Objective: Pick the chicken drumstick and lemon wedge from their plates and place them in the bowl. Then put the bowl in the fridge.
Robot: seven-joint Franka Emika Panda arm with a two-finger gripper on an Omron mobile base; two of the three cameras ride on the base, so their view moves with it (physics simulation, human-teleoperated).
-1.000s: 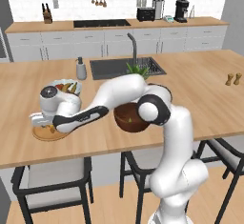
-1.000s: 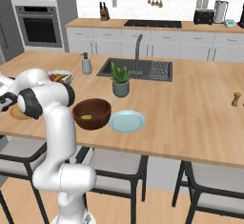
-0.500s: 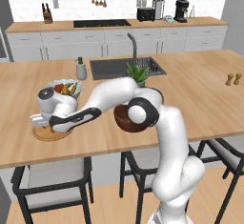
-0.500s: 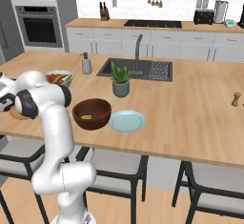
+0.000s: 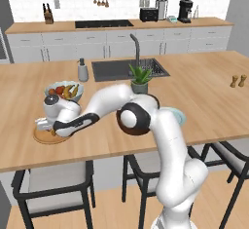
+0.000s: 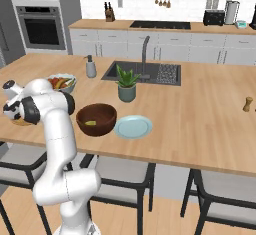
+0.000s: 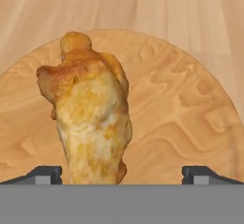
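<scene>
Left base view: arm stretched far across the counter [image 5: 204, 96], gripper [image 5: 48, 131] down low over the light-wood plate [image 5: 40, 136] near the front edge. Chicken drumstick hidden under the hand here. Fruit bowl [image 5: 63, 90] sat just behind the plate. Dark wooden bowl [image 5: 127, 125] mostly blocked by the elbow; pale blue-green plate [image 5: 180, 117] peeked out beside it.

Right base view: wooden bowl in clear sight, near the counter's front edge, with the lemon wedge [image 6: 90, 123] looking like it already sat inside. Blue-green plate bare, just beside the bowl. Hand at the far left, covering the wood plate. Potted plant [image 6: 126, 84] behind the bowl. Fridge not spotted from these angles.

Hand view: drumstick [image 7: 90, 118] lay on the wood plate, lengthwise toward the camera, thickest part farther off. Both fingertips [image 7: 44, 174] wide apart, nothing between them yet, so the pincer was released. Drumstick sat off-centre, nearer one tip than the other.

Risks, my read: the offset means one finger could reach the meat first and shove it sideways across the plate rather than clamp it. The lumpy, tapered shape could squirt out of a closing grip. Plate is close to the counter edge, so a downward push on its rim could tip or slide it. The long reach back to the bowl passes near the fruit bowl.
</scene>
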